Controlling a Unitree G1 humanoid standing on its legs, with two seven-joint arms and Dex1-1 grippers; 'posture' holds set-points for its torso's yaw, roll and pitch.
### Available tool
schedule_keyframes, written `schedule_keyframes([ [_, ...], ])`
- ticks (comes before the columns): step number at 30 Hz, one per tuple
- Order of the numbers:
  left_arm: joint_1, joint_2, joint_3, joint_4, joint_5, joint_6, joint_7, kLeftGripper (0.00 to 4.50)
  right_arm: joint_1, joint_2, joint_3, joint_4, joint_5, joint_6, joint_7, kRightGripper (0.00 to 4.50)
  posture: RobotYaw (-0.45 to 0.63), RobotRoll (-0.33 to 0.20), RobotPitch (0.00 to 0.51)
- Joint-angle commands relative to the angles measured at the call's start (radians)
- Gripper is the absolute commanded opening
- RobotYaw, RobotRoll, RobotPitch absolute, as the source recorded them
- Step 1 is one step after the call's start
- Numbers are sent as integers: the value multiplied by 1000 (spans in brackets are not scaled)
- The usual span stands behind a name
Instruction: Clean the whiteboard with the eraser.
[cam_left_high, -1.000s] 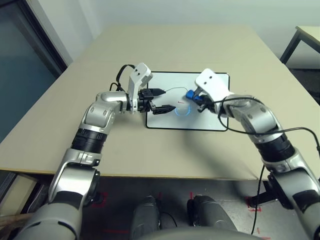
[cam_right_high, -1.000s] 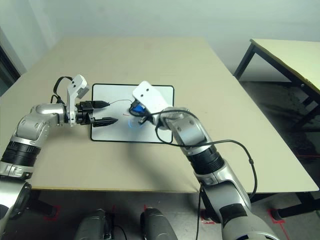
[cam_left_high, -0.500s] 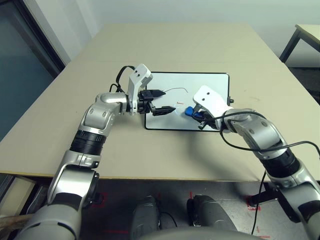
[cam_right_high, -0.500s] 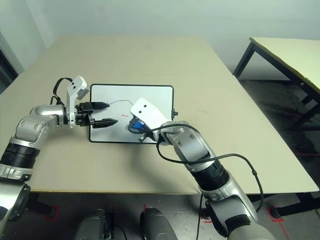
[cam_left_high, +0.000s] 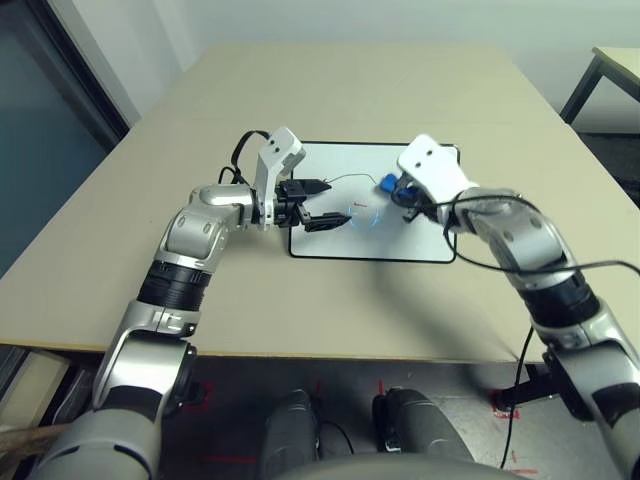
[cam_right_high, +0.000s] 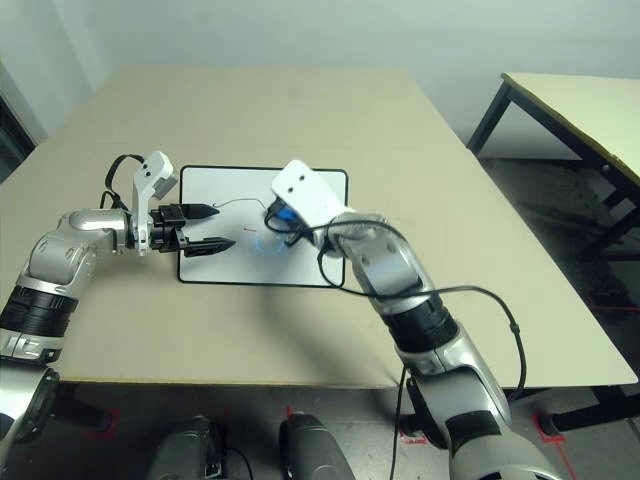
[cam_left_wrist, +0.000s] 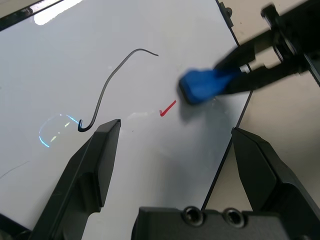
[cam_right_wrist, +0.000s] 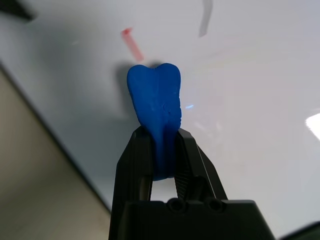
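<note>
The whiteboard (cam_left_high: 375, 205) lay flat on the table (cam_left_high: 400, 90). The left gripper (cam_left_high: 322, 203) hovered over the board's left edge, jaws spread and empty. The right gripper (cam_right_wrist: 162, 150) was clamped on the eraser (cam_right_wrist: 155, 102), whose tip sat over the board beside a short red mark (cam_left_wrist: 167, 108). A black line (cam_left_wrist: 112, 80) curved nearby.

Blue eraser (cam_left_wrist: 202, 86) on the whiteboard (cam_left_high: 400, 230) (marks remain).
</note>
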Motion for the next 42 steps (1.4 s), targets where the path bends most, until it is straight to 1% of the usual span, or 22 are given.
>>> schedule_keyframes([
  [1, 10, 10, 0, -14, -7, 9, 0, 4500, 19, -13, 40, -9, 11, 44, 12, 580, -173, 0, 88],
  [4, 6, 18, 6, -2, -6, 0, -3, 4500, -18, -7, 32, 60, -12, -4, 7, 578, -169, 0, 89],
  [10, 14, 31, 12, -13, -9, 5, 0, 4500, -152, 52, -48, 248, -50, -174, -48, 574, -157, 0, 94],
  [13, 22, 33, 14, -28, -12, 14, 4, 4500, -171, 65, -46, 278, -55, -197, -43, 574, -153, 0, 96],
  [16, 31, 37, 16, -43, -16, 22, 8, 4500, -149, 56, -6, 241, -54, -169, -11, 573, -149, 0, 98],
  [19, 36, 45, 21, -51, -18, 28, 9, 4500, -78, 24, 61, 104, -34, -77, 31, 572, -147, 0, 99],
  [23, 32, 52, 24, -48, -22, 27, 14, 4500, -40, -1, 92, 21, -27, -11, 54, 572, -146, 0, 100],
  [26, 29, 54, 23, -44, -25, 25, 17, 4500, -51, -1, 91, 24, -32, -3, 54, 572, -146, 0, 100],
  [32, 32, 53, 20, -40, -26, 22, 19, 4500, -188, 36, 18, 196, -74, -117, 4, 571, -148, 0, 100],
  [35, 32, 53, 19, -39, -26, 22, 20, 4500, -218, 41, 18, 231, -84, -148, 2, 571, -148, 0, 99],
  [37, 33, 53, 19, -41, -27, 23, 21, 4500, -213, 35, 37, 212, -84, -140, 19, 571, -147, 0, 97],
  [42, 34, 54, 21, -41, -28, 26, 23, 4500, -162, 6, 107, 59, -66, -47, 70, 569, -147, 0, 96],
])
